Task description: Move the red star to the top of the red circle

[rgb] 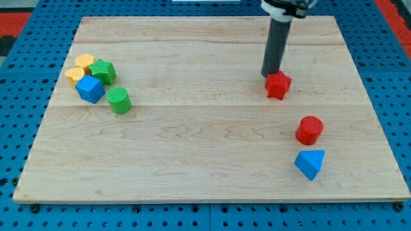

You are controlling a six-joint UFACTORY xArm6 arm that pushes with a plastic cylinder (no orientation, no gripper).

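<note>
The red star (278, 85) lies at the view's right of the wooden board. The red circle (309, 129) sits lower and a little further right, about a block's width away from the star. My tip (270, 74) stands at the star's upper left edge, touching or almost touching it. The rod rises from there to the view's top.
A blue triangle (310, 163) lies just below the red circle. At the view's left sits a cluster: a yellow block (84, 62), another yellow block (74, 75), a green star-like block (103, 70), a blue cube (90, 88) and a green cylinder (119, 101).
</note>
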